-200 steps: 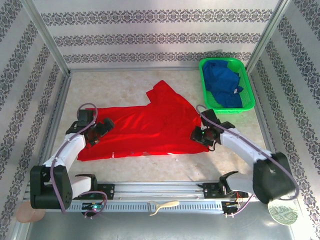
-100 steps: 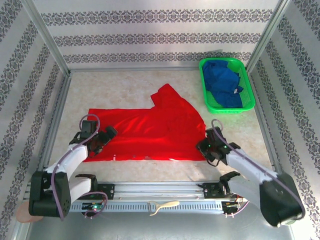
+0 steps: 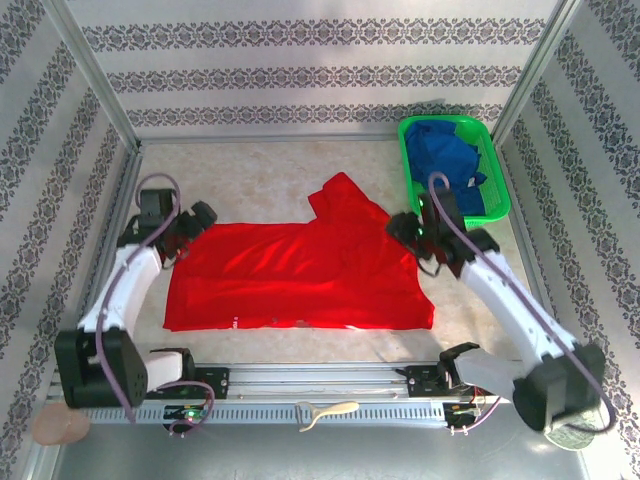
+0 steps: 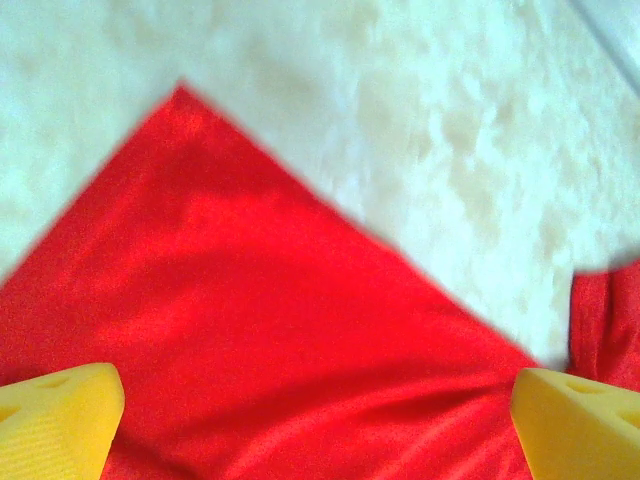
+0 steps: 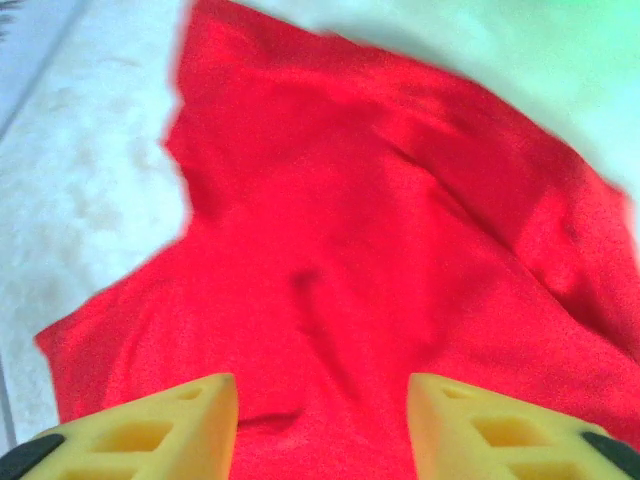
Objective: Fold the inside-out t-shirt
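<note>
The inside-out t-shirt (image 3: 300, 275) is bright red and lies spread flat across the middle of the table, side edge towards me, with a tiny white mark (image 3: 232, 322) on that edge. One sleeve (image 3: 345, 195) points away at the back. My left gripper (image 3: 195, 218) hovers at the shirt's far left corner; in the left wrist view it (image 4: 315, 400) is open, its yellow fingertips (image 4: 60, 415) wide apart over the red cloth (image 4: 250, 300). My right gripper (image 3: 405, 228) sits over the shirt's right side below the sleeve, also open (image 5: 322, 415) above wrinkled cloth (image 5: 380, 230), holding nothing.
A green basket (image 3: 495, 205) holding a blue garment (image 3: 445, 155) stands at the back right, close to the right arm. Patterned walls and metal posts (image 3: 95, 75) enclose the table. A rail (image 3: 320, 378) runs along the near edge.
Both grippers pulled the shirt towards the near edge, then let it go and moved away to its far side. The shirt now lies flatter and closer to me.
</note>
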Controlling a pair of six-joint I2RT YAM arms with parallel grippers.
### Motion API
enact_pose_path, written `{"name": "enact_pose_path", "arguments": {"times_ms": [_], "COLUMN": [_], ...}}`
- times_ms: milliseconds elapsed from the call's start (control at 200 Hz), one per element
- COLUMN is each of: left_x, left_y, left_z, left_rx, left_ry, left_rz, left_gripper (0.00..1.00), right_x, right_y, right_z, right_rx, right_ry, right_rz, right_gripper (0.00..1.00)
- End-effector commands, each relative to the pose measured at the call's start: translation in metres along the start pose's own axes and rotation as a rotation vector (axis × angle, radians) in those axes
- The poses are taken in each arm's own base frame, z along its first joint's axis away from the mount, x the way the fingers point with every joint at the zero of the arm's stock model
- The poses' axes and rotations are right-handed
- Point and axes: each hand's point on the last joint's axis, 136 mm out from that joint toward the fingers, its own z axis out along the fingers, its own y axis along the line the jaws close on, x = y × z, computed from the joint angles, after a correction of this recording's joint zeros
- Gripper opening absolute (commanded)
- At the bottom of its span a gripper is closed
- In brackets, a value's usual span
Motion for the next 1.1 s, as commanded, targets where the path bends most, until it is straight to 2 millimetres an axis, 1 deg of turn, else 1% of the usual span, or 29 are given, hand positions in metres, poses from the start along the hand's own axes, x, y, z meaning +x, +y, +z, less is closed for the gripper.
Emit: {"name": "enact_pose_path", "arguments": {"times_ms": [0, 15, 60, 65, 85, 120, 160, 195, 210, 230, 295, 345, 440, 565, 654, 799, 874, 949, 1014, 1094], "left_x": [-0.006, -0.008, -0.013, -0.013, -0.015, -0.017, -0.019, -0.02, -0.022, -0.021, -0.026, -0.03, -0.036, -0.035, -0.028, -0.016, -0.012, -0.009, -0.009, -0.009], "left_y": [0.015, 0.015, 0.018, 0.019, 0.022, 0.027, 0.032, 0.037, 0.038, 0.042, 0.043, 0.046, 0.052, 0.057, 0.061, 0.066, 0.067, 0.068, 0.068, 0.069], "left_z": [0.031, 0.036, 0.05, 0.051, 0.057, 0.067, 0.078, 0.086, 0.088, 0.093, 0.104, 0.11, 0.121, 0.132, 0.139, 0.148, 0.151, 0.154, 0.154, 0.153], "left_rx": [-0.083, -0.091, -0.121, -0.125, -0.144, -0.169, -0.189, -0.21, -0.219, -0.231, -0.243, -0.263, -0.302, -0.323, -0.32, -0.313, -0.304, -0.297, -0.294, -0.295], "left_ry": [0.126, 0.141, 0.183, 0.188, 0.205, 0.235, 0.269, 0.295, 0.299, 0.318, 0.343, 0.351, 0.366, 0.391, 0.411, 0.444, 0.455, 0.462, 0.462, 0.464], "left_rz": [0.127, 0.137, 0.181, 0.184, 0.198, 0.219, 0.236, 0.246, 0.254, 0.257, 0.267, 0.278, 0.294, 0.3, 0.298, 0.295, 0.291, 0.285, 0.287, 0.287], "left_gripper": [0.99, 0.99, 0.99, 0.99, 0.99, 1.0, 0.95, 0.91, 0.89, 0.86, 0.79, 0.78, 0.78, 0.77, 0.77, 0.67, 0.58, 0.43, 0.27, 0.12], "right_x": [-0.028, -0.034, -0.048, -0.051, -0.054, -0.064, -0.073, -0.078, -0.082, -0.085, -0.091, -0.094, -0.097, -0.098, -0.099, -0.099, -0.1, -0.102, -0.103, -0.104], "right_y": [0.036, 0.042, 0.054, 0.057, 0.059, 0.069, 0.075, 0.073, 0.077, 0.076, 0.074, 0.071, 0.068, 0.072, 0.075, 0.074, 0.072, 0.07, 0.07, 0.069], "right_z": [0.021, 0.023, 0.04, 0.04, 0.051, 0.066, 0.084, 0.101, 0.107, 0.116, 0.141, 0.16, 0.185, 0.204, 0.214, 0.232, 0.241, 0.25, 0.258, 0.268], "right_rx": [-0.018, -0.024, -0.018, -0.022, -0.012, -0.009, 0.008, 0.04, 0.043, 0.06, 0.1, 0.119, 0.133, 0.128, 0.126, 0.139, 0.153, 0.156, 0.153, 0.149], "right_ry": [0.042, 0.041, 0.055, 0.051, 0.069, 0.087, 0.112, 0.149, 0.151, 0.164, 0.206, 0.23, 0.253, 0.264, 0.262, 0.268, 0.264, 0.256, 0.251, 0.243], "right_rz": [-0.248, -0.268, -0.313, -0.317, -0.332, -0.363, -0.396, -0.417, -0.431, -0.44, -0.458, -0.467, -0.469, -0.464, -0.467, -0.471, -0.473, -0.47, -0.47, -0.463], "right_gripper": [0.51, 0.51, 0.52, 0.52, 0.52, 0.52, 0.53, 0.53, 0.53, 0.53, 0.53, 0.54, 0.57, 0.63, 0.66, 0.67, 0.67, 0.66, 0.65, 0.64]}}
